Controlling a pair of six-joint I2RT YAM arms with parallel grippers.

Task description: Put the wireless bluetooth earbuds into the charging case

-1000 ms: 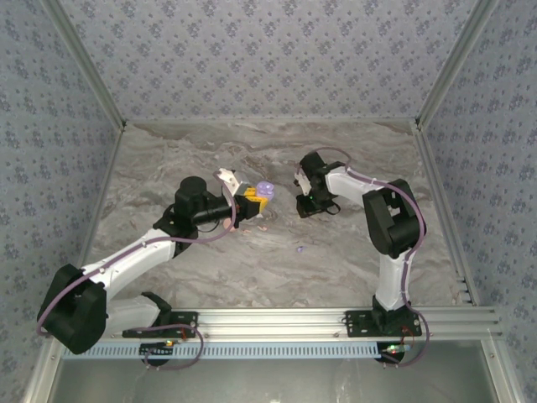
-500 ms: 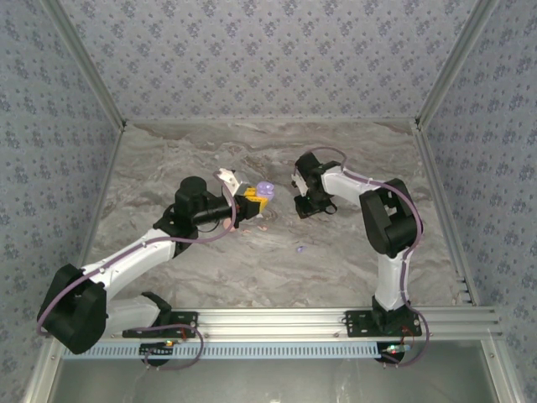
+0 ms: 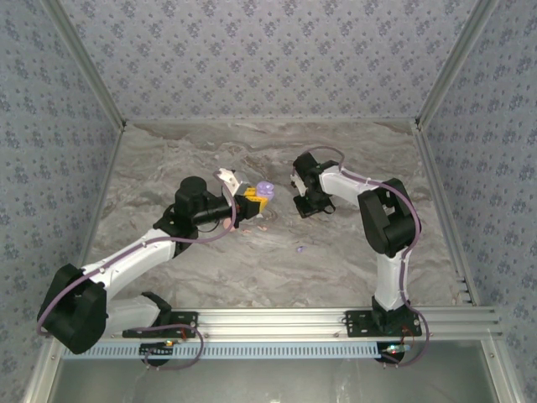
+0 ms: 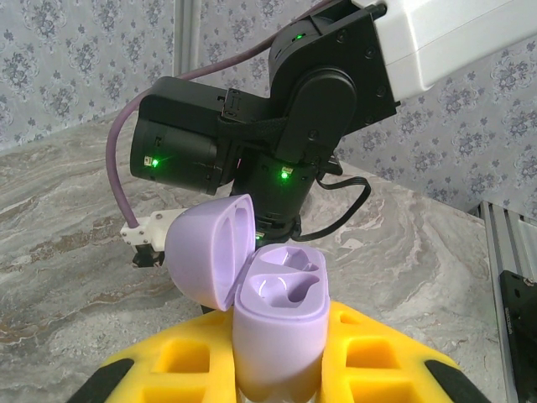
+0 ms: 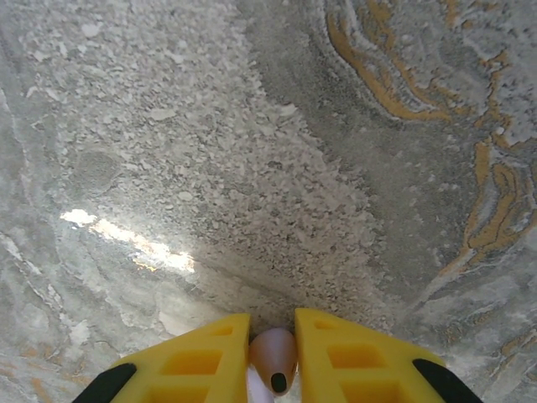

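Observation:
My left gripper (image 4: 280, 329) is shut on the purple charging case (image 4: 278, 336), held upright between its yellow fingers (image 4: 369, 353). The lid (image 4: 210, 259) is swung open to the left and both sockets are empty. In the top view the case (image 3: 264, 190) sits at the tip of the left gripper (image 3: 254, 198). My right gripper (image 5: 273, 326) is shut on a pale pink earbud (image 5: 273, 357), low over the marble table (image 5: 252, 168). The right gripper (image 3: 304, 207) hangs just right of the case. A tiny purple earbud (image 3: 299, 248) lies on the table in front of both.
The right arm's black wrist housing (image 4: 285, 143) looms close behind the open case in the left wrist view. Patterned walls (image 3: 268, 59) and metal frame posts (image 3: 440, 193) enclose the marble table (image 3: 193, 151). A metal rail (image 3: 277, 319) runs along the near edge.
The right arm's wrist has shifted slightly to the left, toward the case. The left arm and the case have stayed put.

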